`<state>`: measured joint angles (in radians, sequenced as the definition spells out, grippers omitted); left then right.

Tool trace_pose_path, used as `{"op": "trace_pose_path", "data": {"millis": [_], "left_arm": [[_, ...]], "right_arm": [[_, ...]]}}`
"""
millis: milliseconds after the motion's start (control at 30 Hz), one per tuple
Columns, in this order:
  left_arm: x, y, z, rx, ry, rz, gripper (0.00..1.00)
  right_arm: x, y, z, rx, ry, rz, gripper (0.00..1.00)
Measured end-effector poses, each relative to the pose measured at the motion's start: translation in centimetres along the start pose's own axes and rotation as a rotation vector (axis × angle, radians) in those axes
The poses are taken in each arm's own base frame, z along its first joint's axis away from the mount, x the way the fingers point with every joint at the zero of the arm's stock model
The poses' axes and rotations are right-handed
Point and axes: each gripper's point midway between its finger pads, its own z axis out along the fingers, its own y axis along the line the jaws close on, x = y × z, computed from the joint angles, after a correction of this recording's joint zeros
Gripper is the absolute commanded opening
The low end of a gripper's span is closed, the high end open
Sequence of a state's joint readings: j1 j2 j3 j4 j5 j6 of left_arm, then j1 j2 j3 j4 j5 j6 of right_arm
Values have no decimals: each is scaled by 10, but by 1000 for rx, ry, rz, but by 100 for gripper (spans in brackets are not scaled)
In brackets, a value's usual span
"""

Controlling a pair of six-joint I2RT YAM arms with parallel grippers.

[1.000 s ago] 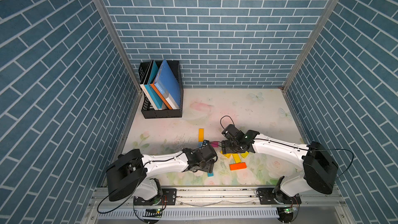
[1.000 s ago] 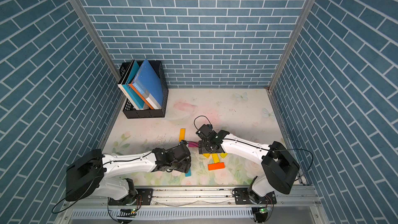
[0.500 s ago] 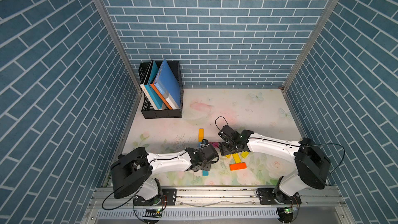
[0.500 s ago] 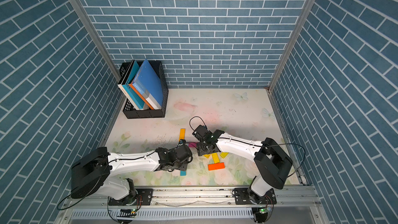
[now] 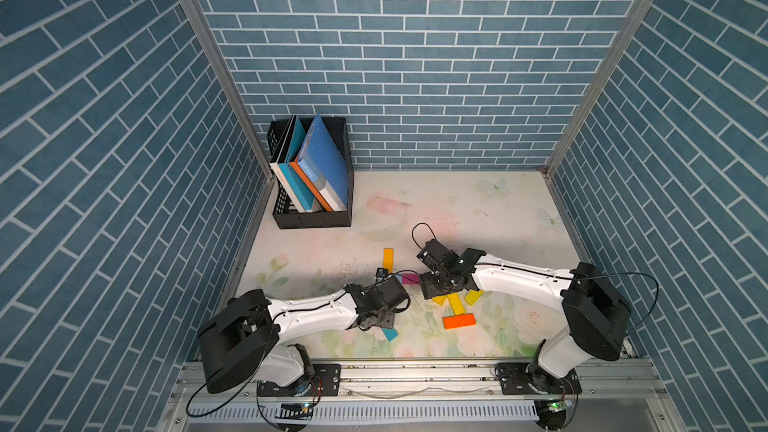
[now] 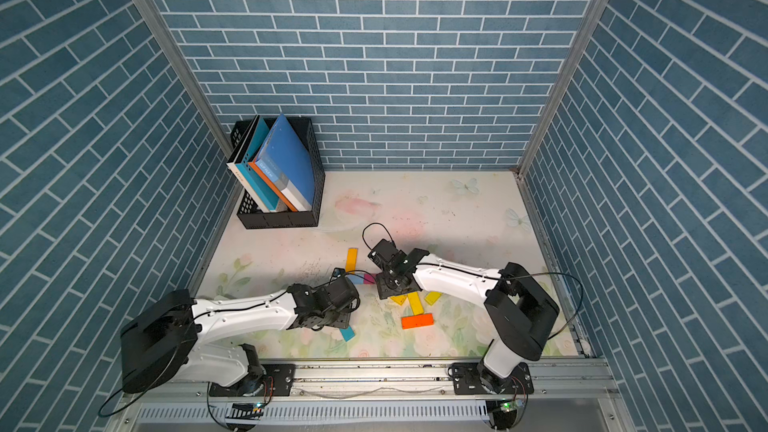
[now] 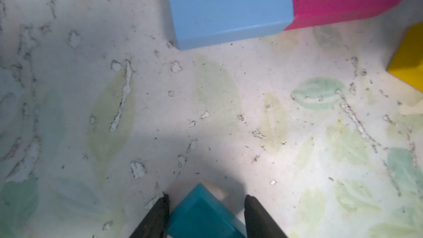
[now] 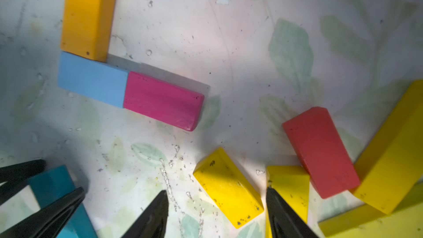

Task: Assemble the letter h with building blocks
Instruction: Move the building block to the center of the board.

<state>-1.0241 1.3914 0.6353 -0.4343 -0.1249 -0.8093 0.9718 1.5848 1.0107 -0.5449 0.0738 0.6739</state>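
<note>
Left gripper (image 7: 206, 196): jaws closing around the teal block (image 7: 201, 216).
Placed blocks: light blue block (image 8: 91, 78) and magenta block (image 8: 162, 101) lie end to end, with the long amber block (image 8: 87, 12) butting the blue.
Right gripper (image 8: 216, 190): jaws apart, straddling a short yellow block (image 8: 229, 188).

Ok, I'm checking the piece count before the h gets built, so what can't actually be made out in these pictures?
Both top views: the left arm covers most of the teal rectangular wooden block; the left wrist view's edge cuts it off too.
Both top views: the right arm hides the short red wooden block.
Right wrist view: the frame edge cuts off the long yellow wooden block.
</note>
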Motion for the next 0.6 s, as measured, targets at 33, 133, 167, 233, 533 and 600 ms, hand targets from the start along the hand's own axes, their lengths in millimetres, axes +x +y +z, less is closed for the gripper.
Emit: {"op": "trace_pose_path", "data": {"millis": [33,133,167,233,533,600], "left_arm": [[0,0,0,-2,2,5,39],[0,1,1,-3,0,9,36],[-1,0,1,-4,0,9,38],[-3,0,1,-7,3,10,54],[2,-13,-12,29,12,25,68],[9,-19,-19,62,16,37,64]], "right_arm": [[-1,0,-3,-5,-9,4,67],[2,-4,-9,-5,-22,18,64],[3,-5,-10,-2,-23,25,64],[5,-8,-10,3,-23,35,65],[11,-13,-13,6,-25,64,66],[10,-13,-17,-2,-36,66,66]]}}
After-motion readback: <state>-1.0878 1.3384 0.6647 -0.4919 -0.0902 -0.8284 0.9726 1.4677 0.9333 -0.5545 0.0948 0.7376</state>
